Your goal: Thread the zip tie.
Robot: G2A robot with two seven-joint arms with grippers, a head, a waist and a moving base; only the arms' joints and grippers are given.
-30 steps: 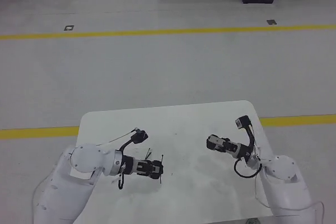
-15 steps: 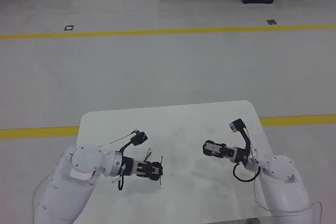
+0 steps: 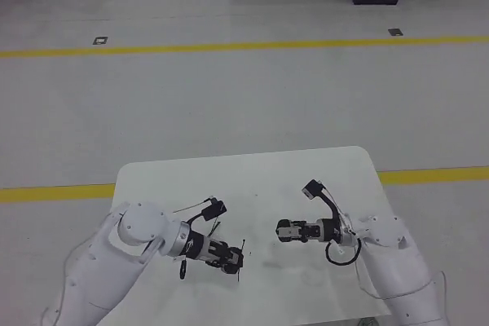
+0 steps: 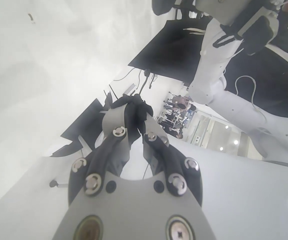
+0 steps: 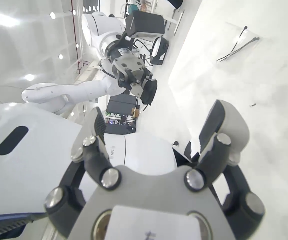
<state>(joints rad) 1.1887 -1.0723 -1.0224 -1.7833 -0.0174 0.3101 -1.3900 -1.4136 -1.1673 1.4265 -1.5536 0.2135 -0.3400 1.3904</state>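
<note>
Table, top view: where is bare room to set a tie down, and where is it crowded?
Bare: the patch between the table's far edge and the open right gripper, out to the far right corner. Crowded: the middle near the robot, where the left gripper, shut on the zip tie, faces it. Loose ties lie further toward the left arm's side.

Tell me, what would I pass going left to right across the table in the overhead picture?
Left arm's fingers, clamped on the black zip tie → bare white table → right arm's fingers, open and holding nothing.
</note>
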